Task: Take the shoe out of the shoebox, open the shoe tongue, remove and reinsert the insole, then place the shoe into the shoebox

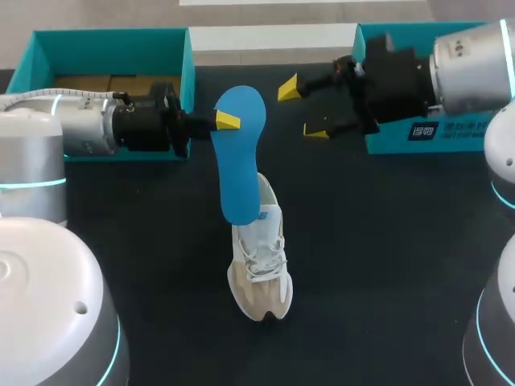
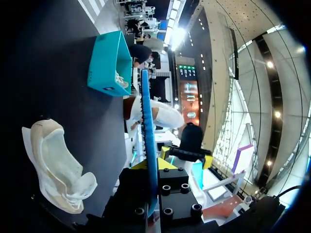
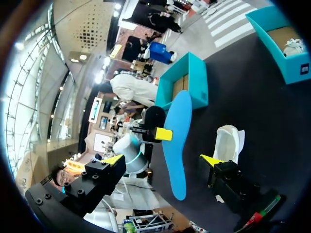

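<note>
As seen from above, find the white and beige shoe (image 1: 259, 265) standing on its sole on the dark table (image 1: 386, 265), outside both boxes, toe turned toward the robot's side. Just behind its heel, find the blue insole (image 1: 240, 161) held roughly flat in the air, with its lower end overlapping the shoe's heel opening; cannot tell whether touching there. Behind the shoe and to its left, see the left gripper (image 2: 151, 167) pinching the insole's upper part from both faces, with only one yellow fingertip (image 1: 228, 121) showing from overhead. Behind the shoe and to its right, see the right gripper (image 1: 303, 108) with jaws spread wide, near the insole's top end but apart from it. Farther back on the shoe's left, note a teal box (image 1: 109, 36) lying open with brown cardboard (image 1: 105, 83) inside and the left arm (image 1: 80, 125) crossing in front. Farther back on the shoe's right, note a second teal box (image 1: 390, 145), partly covered by the right arm (image 1: 467, 60).
</note>
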Motion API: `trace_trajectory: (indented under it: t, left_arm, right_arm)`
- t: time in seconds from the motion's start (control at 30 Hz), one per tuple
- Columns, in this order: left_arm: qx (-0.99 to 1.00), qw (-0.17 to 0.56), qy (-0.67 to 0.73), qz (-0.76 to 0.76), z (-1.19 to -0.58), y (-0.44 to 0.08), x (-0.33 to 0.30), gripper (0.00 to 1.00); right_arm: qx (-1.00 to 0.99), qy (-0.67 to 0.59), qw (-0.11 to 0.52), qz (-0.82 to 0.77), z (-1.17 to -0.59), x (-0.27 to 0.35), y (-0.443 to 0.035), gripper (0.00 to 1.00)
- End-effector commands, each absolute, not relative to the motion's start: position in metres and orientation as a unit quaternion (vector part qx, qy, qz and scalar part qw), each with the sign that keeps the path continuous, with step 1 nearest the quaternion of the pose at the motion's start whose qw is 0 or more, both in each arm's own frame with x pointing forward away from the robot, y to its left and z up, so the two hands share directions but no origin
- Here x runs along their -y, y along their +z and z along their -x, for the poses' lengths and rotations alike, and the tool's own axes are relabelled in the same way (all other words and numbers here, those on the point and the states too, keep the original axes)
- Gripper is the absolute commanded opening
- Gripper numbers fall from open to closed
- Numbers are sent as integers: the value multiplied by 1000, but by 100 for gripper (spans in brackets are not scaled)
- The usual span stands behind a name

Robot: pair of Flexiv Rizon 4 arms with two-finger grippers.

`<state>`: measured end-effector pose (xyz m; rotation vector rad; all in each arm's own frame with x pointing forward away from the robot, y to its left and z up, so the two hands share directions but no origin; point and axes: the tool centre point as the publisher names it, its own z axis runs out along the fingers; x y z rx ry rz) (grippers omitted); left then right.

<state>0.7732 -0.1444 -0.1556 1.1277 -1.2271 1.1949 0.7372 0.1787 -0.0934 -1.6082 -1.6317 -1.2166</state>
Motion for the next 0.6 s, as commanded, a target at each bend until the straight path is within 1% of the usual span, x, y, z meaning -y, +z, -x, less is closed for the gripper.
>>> trace_trajectory:
  t: [0.03, 0.3, 0.33, 0.6]
  left_arm:
    - [512, 518, 498, -471, -772, -155, 144, 0]
    - [512, 518, 498, -471, -772, -155, 144, 0]
    - [512, 518, 498, -471, -772, -155, 144, 0]
    - [512, 518, 498, -471, -772, -155, 144, 0]
  right_arm:
    - [620, -414, 235, 624, -738, -181, -91, 100]
    - [620, -414, 235, 624, -738, -181, -91, 100]
    - [627, -389, 221, 637, -737, -183, -90, 100]
    - [646, -326, 136, 677, -718, -188, -105, 100]
